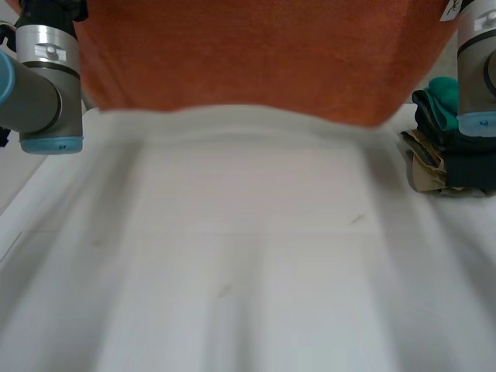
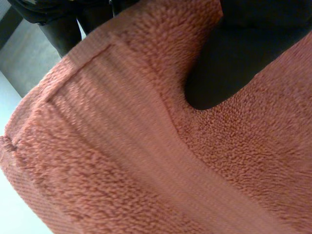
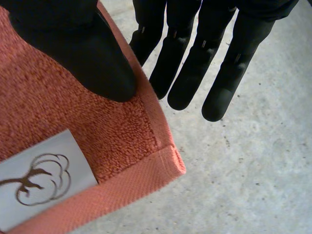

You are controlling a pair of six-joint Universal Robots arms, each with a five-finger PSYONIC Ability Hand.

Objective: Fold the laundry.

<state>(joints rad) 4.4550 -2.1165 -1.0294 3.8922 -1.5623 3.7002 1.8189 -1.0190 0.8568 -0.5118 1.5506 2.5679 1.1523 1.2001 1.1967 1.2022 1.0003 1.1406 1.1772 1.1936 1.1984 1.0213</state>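
Showing cotton-boll label [image 3: 34, 178], pinched orange towel [image 3: 58, 119]

Grey left arm [image 1: 45, 93] and right arm [image 1: 477, 66] are held high. The left hand [image 2: 234, 63] and right hand [image 3: 78, 53] each pinch the orange terry towel [image 3: 58, 112] under the thumb. The right hand's fingers [image 3: 234, 63] are straight.

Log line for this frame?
towel: held up over table | left robot hand: pinching towel | right robot hand: pinching corner by label | clothes pile: on table
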